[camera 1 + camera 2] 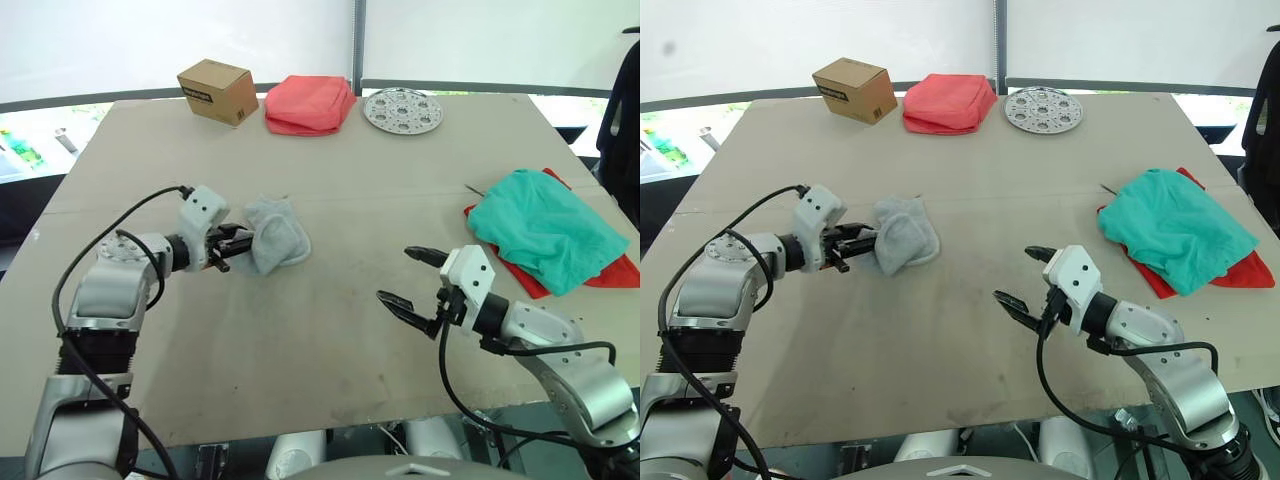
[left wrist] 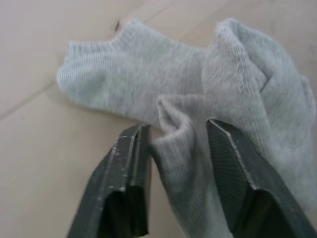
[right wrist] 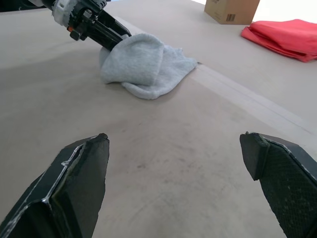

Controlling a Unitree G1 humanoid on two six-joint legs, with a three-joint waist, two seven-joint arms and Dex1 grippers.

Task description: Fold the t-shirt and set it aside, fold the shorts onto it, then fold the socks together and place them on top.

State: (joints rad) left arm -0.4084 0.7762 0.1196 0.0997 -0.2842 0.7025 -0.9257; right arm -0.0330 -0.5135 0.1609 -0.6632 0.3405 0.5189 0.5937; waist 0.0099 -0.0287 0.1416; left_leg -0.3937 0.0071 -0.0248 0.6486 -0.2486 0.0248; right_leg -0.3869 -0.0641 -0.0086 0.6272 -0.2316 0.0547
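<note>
The light grey socks (image 1: 281, 235) lie bunched left of the table's centre, one partly folded over the other. My left gripper (image 1: 240, 247) comes at them from the left, its fingers (image 2: 131, 148) closing on a fold of sock fabric (image 2: 173, 129). My right gripper (image 1: 397, 275) hovers open over bare table to the right of centre, nothing between its fingers (image 3: 84, 168). At the right edge the teal-green shorts (image 1: 545, 225) lie folded on top of the red t-shirt (image 1: 612, 272), which shows only at its edges.
Along the far edge stand a cardboard box (image 1: 215, 90), a coral-pink folded cloth (image 1: 308, 103) and a round perforated metal disc (image 1: 402, 110). A seam in the table cover (image 1: 400, 195) runs across the tabletop behind the socks.
</note>
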